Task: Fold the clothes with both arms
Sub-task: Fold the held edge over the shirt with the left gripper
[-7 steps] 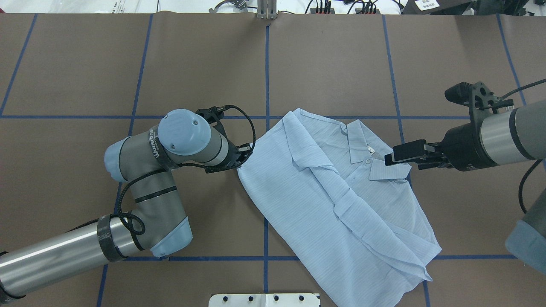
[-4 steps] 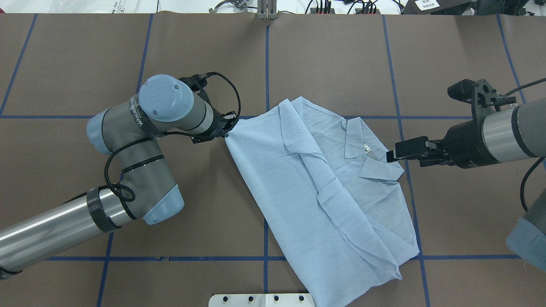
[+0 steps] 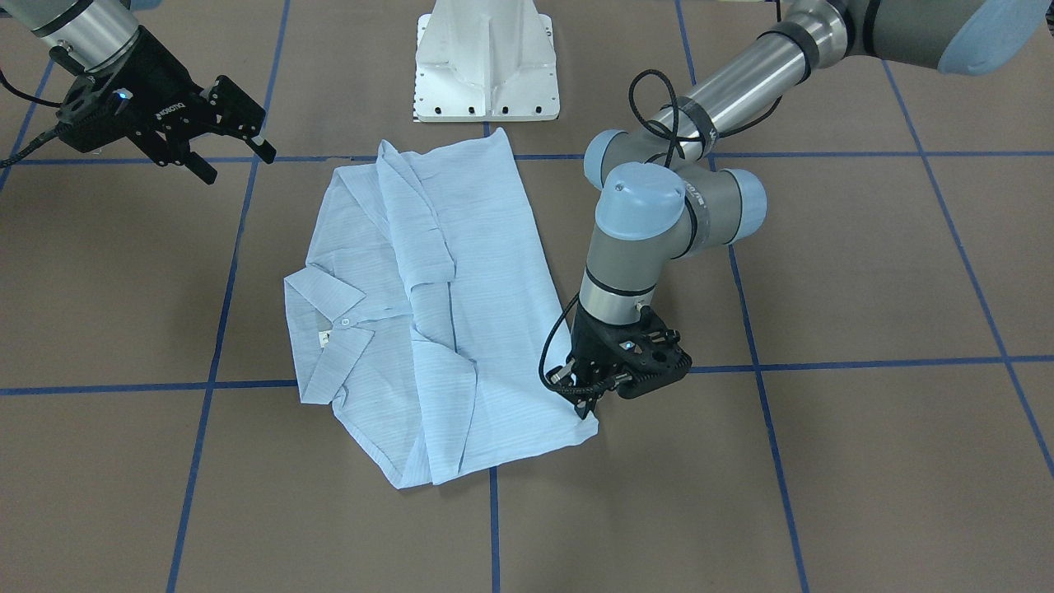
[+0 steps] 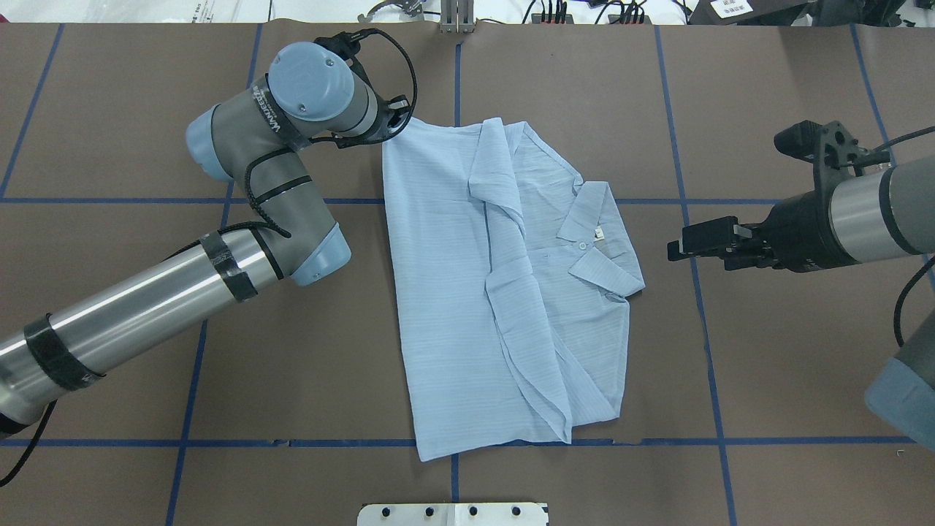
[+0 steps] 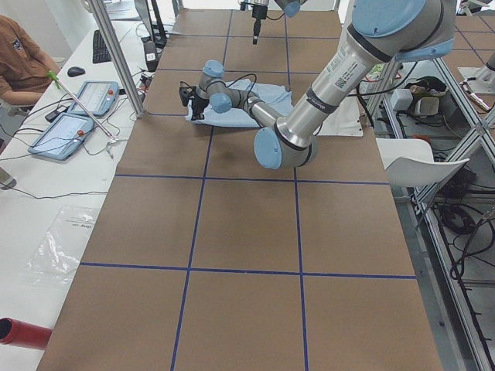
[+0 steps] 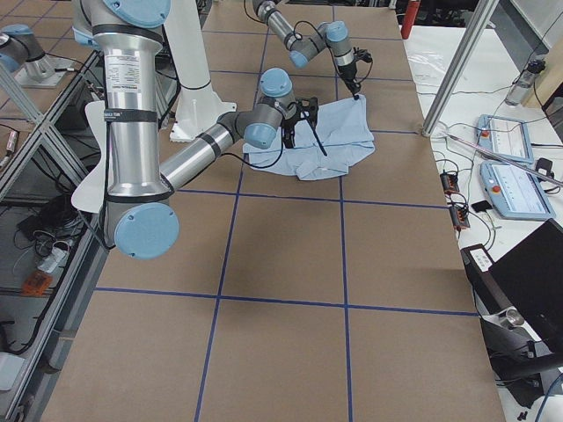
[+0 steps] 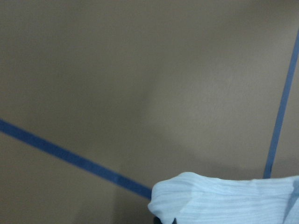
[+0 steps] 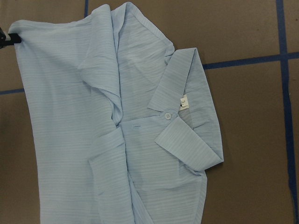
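The light blue striped shirt (image 4: 453, 292) lies flat on the brown table, partly folded, with its collar (image 4: 592, 241) towards my right arm. It also shows in the front view (image 3: 486, 272) and the right wrist view (image 8: 60, 116). My left gripper (image 4: 394, 123) is shut on the shirt's far left corner and holds it a little above the table; it also shows in the front view (image 3: 586, 403). The left wrist view shows mostly the table, with a bit of that pinched cloth (image 7: 224, 200). My right gripper (image 4: 679, 248) is open and empty, hovering beside the collar and apart from the shirt, as the front view (image 3: 239, 161) also shows.
The white pedestal base (image 4: 453, 515) stands at the near table edge, just below the shirt. Blue tape lines (image 4: 456, 73) cross the brown cover. An operator (image 5: 23, 62) sits beyond the far table edge, with tablets (image 5: 73, 124) beside them.
My left gripper has pulled the shirt's corner away from the robot, towards the far edge. The shirt has swung round and lies straighter. My right gripper has barely moved and stays open.
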Motion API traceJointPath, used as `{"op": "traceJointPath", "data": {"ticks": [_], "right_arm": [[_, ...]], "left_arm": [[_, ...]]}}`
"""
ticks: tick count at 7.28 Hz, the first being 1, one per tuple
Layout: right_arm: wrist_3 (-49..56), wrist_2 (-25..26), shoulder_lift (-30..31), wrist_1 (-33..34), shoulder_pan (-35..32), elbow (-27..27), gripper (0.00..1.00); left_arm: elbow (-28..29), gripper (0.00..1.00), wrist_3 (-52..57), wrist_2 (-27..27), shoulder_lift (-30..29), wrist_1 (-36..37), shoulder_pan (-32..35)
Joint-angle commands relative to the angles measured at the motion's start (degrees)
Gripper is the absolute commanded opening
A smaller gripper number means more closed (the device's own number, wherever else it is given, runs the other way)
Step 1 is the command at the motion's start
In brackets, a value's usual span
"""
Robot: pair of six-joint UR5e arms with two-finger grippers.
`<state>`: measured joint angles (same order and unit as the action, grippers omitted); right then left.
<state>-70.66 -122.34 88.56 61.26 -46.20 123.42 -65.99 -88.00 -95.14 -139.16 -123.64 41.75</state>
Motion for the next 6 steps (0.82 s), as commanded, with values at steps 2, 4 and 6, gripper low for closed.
{"op": "traceJointPath", "data": {"ticks": [2, 4, 6], "right_arm": [[0.00, 0.61, -0.23, 0.00, -0.03, -0.20, 1.00], [0.00, 1.04, -0.23, 0.00, 0.05, -0.46, 1.00], [0.00, 5.60, -1.36, 0.26, 1.01, -1.07, 1.00]], "left_arm": [[9.47, 0.00, 0.47, 5.58, -1.03, -12.59, 0.35], [9.48, 0.00, 0.38, 5.58, -1.03, -13.38, 0.35], [9.39, 1.00, 1.78, 5.15, -1.64, -14.60, 0.35]]}}
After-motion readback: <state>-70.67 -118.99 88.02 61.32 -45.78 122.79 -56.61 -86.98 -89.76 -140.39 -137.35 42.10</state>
